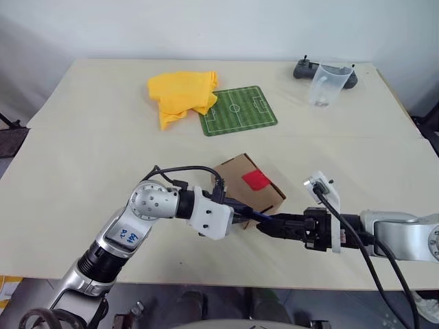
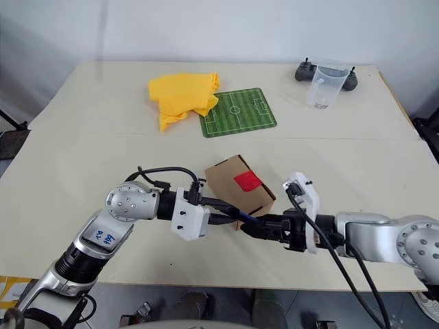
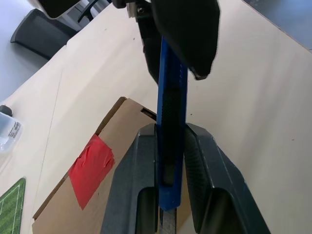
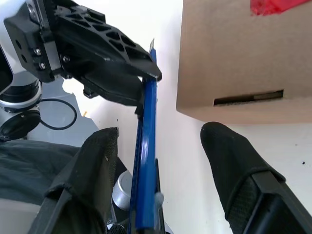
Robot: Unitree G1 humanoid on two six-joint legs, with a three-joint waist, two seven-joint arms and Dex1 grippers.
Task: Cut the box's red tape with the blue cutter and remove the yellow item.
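The left gripper (image 2: pixel 218 211) is clamped on the blue cutter (image 3: pixel 171 122), holding it roughly level just in front of the box (image 2: pixel 236 184), w/ the free end reaching toward the right gripper (image 2: pixel 260 227), whose fingers (image 4: pixel 95 170) stand apart on either side of the blue shaft w/o pressing it in the right wrist view. Looks like a handover or re-grip in mid-air, so the main risk is timing: if the left lets go before the right has closed firmly, the cutter would likely drop onto the bench (image 1: pixel 103 151) or roll off the near edge, which runs right under both arms. A skewed close by the right could also twist the tool in the left's grip, since the shaft sits nearer one finger than the other. Both grippers sit v. close to the box's near side, so a sideways swing might nudge the carton & turn the red tape (image 1: pixel 254 179), which sits on its top face, away from a clean cut. Whether the blade is out can't be told; if it is, the tip is a hazard to the cables near the wrists. Yellow item isn't visible, prob. inside the closed box. Room: plenty of bare bench left & right of the box; behind it lie the green mat (image 1: pixel 239 110), yellow cloth (image 1: pixel 182 96), plastic cup (image 1: pixel 328 83) & black controller (image 1: pixel 304 68), the cloth touching the mat & the cup right by the controller
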